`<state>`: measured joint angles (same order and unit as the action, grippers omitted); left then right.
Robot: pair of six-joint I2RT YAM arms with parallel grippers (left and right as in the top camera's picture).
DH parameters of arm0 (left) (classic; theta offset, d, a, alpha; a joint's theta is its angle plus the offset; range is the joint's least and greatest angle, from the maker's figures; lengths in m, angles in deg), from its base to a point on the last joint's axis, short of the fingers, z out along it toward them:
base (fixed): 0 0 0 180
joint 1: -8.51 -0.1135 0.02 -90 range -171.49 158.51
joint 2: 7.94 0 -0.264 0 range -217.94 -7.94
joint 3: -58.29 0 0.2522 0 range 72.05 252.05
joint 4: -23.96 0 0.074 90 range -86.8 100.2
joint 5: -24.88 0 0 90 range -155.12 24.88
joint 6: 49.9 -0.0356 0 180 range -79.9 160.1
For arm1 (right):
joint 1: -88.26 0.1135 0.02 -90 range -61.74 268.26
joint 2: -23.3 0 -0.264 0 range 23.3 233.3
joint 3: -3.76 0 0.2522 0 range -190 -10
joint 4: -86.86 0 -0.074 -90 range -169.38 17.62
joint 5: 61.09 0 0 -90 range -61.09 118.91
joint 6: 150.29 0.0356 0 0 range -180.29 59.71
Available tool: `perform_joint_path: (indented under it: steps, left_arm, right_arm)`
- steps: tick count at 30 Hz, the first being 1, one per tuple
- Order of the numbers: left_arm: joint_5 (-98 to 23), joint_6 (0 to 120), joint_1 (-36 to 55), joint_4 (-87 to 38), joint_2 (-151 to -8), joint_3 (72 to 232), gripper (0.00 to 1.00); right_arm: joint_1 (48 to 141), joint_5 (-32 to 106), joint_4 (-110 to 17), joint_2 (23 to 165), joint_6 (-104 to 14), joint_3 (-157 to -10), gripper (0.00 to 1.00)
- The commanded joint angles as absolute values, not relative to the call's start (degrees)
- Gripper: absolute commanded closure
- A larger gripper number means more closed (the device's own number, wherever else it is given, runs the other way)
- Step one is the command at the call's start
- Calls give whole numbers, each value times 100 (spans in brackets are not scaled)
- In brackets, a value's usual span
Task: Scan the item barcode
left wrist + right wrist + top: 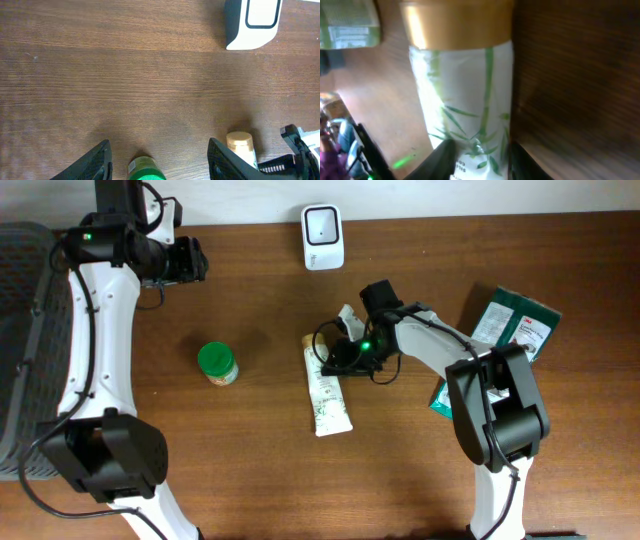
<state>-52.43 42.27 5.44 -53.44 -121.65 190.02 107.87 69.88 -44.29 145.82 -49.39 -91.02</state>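
Your right gripper (480, 157) pinches the gold-capped white plastic tube (465, 90); lift it steadily and turn its barcode toward the white scanner (323, 236). Your left gripper (159, 160) hangs spread, empty.

Maybe a pretend shop in a lab: a scanner (322, 237), basket (18, 350), tube (328, 398) and packets (515, 322) on a wooden bench (250, 465).

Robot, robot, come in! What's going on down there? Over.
Left gripper open, empty. Right gripper closed on tube, tube flat on table. Nothing between tube and scanner.
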Motion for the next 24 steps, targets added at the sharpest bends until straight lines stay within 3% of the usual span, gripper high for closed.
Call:
perform_joint_path:
  steps: [1,3,9,14,18,19,20,22,24]
  left_arm:
    - [-5132,4179,551,-5383,-12314,19022,41]
    - [-5134,4179,551,-5414,-12381,19022,42]
    - [-5134,4179,551,-5414,-12443,19022,40]
    - [-5136,4179,551,-5411,-12443,19022,37]
    - [-5134,4179,551,-5425,-12443,19022,39]
    - [-5110,4179,551,-5473,-12443,19022,44]
    - [-4970,4179,564,-5569,-12451,19022,55]
    - [-4721,4179,656,-5838,-12510,19022,75]
    - [-4660,4179,1014,-6222,-12703,19013,93]
  right_arm:
    - [10914,6966,-4683,14647,-4776,-9003,84]
    - [10969,6969,-4729,14647,-4780,-9003,96]
    - [10875,6837,-4645,14179,-4797,-9021,96]
    - [11089,4040,-2914,13089,-4802,-9550,96]
    - [11343,3421,-2567,13146,-4664,-9670,96]
    - [11308,3500,-2582,13192,-4413,-9670,96]
    - [11192,3780,-2582,13209,-4325,-9670,87]
    - [10836,4730,-2611,13244,-4330,-9668,61]
    - [10477,5544,-2713,13342,-4397,-9526,55]
